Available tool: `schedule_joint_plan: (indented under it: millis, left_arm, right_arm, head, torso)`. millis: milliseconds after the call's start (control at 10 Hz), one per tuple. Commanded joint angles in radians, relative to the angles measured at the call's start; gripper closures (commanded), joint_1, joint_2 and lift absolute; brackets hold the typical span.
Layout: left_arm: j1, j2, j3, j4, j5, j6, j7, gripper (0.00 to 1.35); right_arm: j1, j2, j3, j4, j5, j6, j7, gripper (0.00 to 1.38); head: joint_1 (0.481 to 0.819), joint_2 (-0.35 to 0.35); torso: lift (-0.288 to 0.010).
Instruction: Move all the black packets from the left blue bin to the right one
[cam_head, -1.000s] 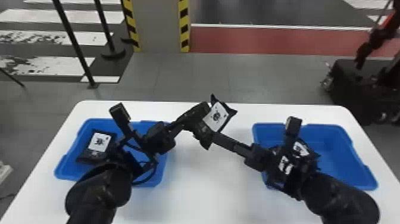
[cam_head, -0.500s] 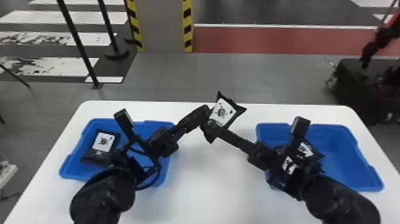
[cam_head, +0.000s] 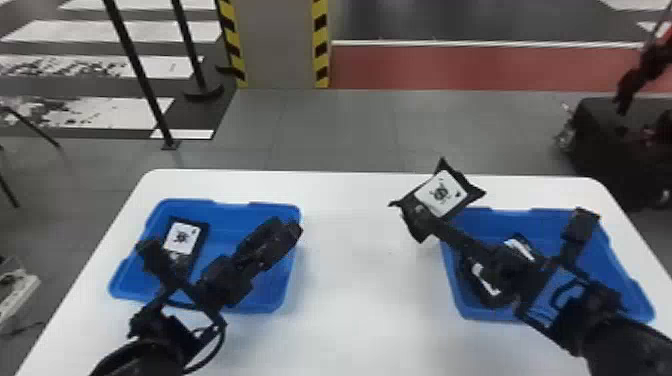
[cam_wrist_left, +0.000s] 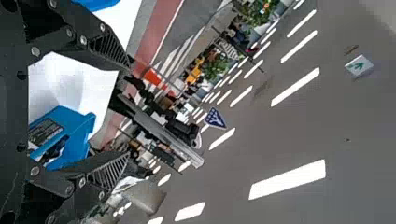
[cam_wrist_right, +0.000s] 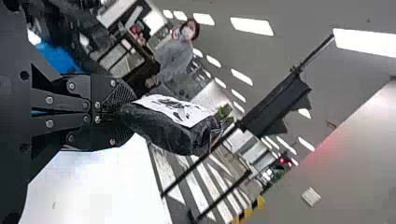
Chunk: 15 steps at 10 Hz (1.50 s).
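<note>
A black packet with a white label hangs from my right gripper, above the table just left of the right blue bin. In the right wrist view the right gripper is shut on that packet. My left gripper is over the right side of the left blue bin; in the left wrist view the left gripper stands open, nothing between its fingers. Another black packet lies in the left bin, partly behind the left arm. Packets in the right bin are partly hidden by the right arm.
Both bins stand on a white table, with bare tabletop between them. Beyond the table are dark posts, a striped pillar and a dark cart at the right.
The grippers met at the packet between the bins before. Now the left has let go and drawn back over the left bin, while the right has carried the packet rightward.
</note>
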Motion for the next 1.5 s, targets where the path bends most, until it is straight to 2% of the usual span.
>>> schedule_joint_plan:
  millis: [0,200,400,500,600,700,800,1100,1200,1300,1400]
  left_arm:
    - [0.097,0.002,0.076,-0.16,-0.037,0.007,0.02,0.16]
    - [0.19,0.002,0.161,-0.312,-0.069,0.022,0.045,0.16]
    - [0.247,-0.004,0.244,-0.42,-0.109,0.037,0.057,0.16]
    - [0.271,-0.012,0.301,-0.477,-0.146,0.054,0.066,0.16]
    - [0.286,-0.02,0.353,-0.518,-0.178,0.066,0.071,0.16]
    - [0.286,-0.024,0.395,-0.541,-0.216,0.071,0.071,0.16]
    - [0.281,-0.024,0.415,-0.548,-0.247,0.074,0.071,0.16]
    - [0.254,-0.026,0.467,-0.548,-0.357,0.074,0.093,0.16]
    - [0.249,-0.026,0.473,-0.548,-0.379,0.074,0.097,0.16]
    - [0.249,-0.026,0.474,-0.548,-0.4,0.054,0.111,0.16]
    - [0.249,-0.026,0.477,-0.548,-0.428,0.049,0.135,0.16]
  right_arm:
    - [0.012,-0.022,-0.117,0.006,0.066,-0.008,-0.026,1.28]
    - [0.044,-0.062,-0.189,0.006,0.075,-0.008,-0.081,1.28]
    - [0.13,-0.069,-0.259,-0.053,0.072,0.032,-0.13,1.28]
    - [0.179,-0.069,-0.265,-0.092,0.043,0.056,-0.158,1.28]
    - [0.218,-0.069,-0.265,-0.136,0.023,0.091,-0.184,0.98]
    - [0.245,-0.066,-0.265,-0.193,0.037,0.091,-0.207,0.3]
    - [0.253,-0.062,-0.265,-0.225,0.056,0.083,-0.207,0.0]
    - [0.258,-0.032,-0.264,-0.313,0.133,0.073,-0.226,0.31]
    - [0.26,-0.023,-0.264,-0.323,0.141,0.081,-0.229,0.35]
    - [0.287,-0.006,-0.264,-0.392,0.19,0.081,-0.23,0.36]
    - [0.312,0.018,-0.259,-0.475,0.288,0.054,-0.23,0.36]
  head:
    - [0.695,0.036]
    - [0.695,-0.015]
    - [0.695,-0.034]
    - [0.695,-0.037]
    - [0.695,-0.025]
    - [0.695,-0.01]
    - [0.695,0.026]
    - [0.695,0.087]
    - [0.695,0.105]
    - [0.695,0.121]
    - [0.695,0.129]
  torso:
    - [-0.11]
    - [-0.11]
    - [-0.11]
    - [-0.11]
    - [-0.11]
    - [-0.11]
    - [-0.11]
    - [-0.11]
    - [-0.11]
    - [-0.11]
    - [-0.11]
